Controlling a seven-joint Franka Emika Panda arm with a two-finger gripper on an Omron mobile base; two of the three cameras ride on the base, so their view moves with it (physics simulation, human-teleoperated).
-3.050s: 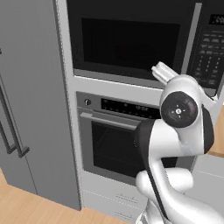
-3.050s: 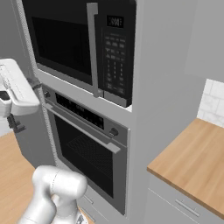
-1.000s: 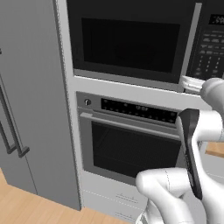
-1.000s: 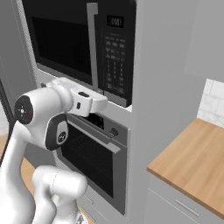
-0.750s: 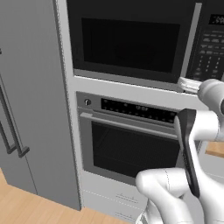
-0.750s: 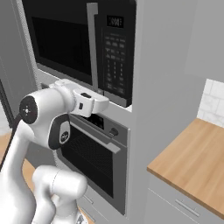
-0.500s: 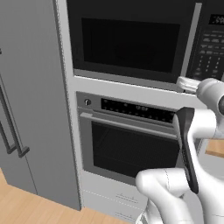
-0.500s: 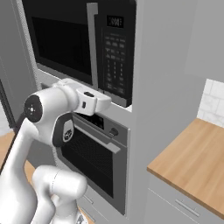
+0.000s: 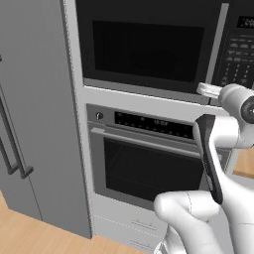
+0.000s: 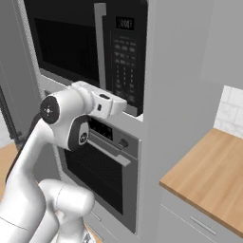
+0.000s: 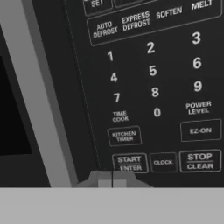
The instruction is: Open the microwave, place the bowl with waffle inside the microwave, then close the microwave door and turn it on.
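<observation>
The black microwave (image 9: 149, 44) sits built in above a silver wall oven. The microwave door (image 10: 66, 45) is closed, with its long silver handle (image 10: 100, 42) upright beside the keypad (image 10: 124, 61). The bowl is out of view. My gripper (image 11: 112, 180) is shut with nothing between its fingers. Its tips sit just below the START button (image 11: 129, 162) on the keypad (image 11: 153, 87). In the right base view the gripper (image 10: 124, 106) reaches toward the bottom of the keypad strip.
A silver wall oven (image 9: 149, 168) with a horizontal handle sits under the microwave. Tall grey cabinet doors (image 9: 34, 114) stand to the left. A wooden counter (image 10: 209, 175) lies to the right, with a white tiled wall behind it.
The hand has crept a little up and toward the microwave's keypad. The gripper stays shut and the door stays closed.
</observation>
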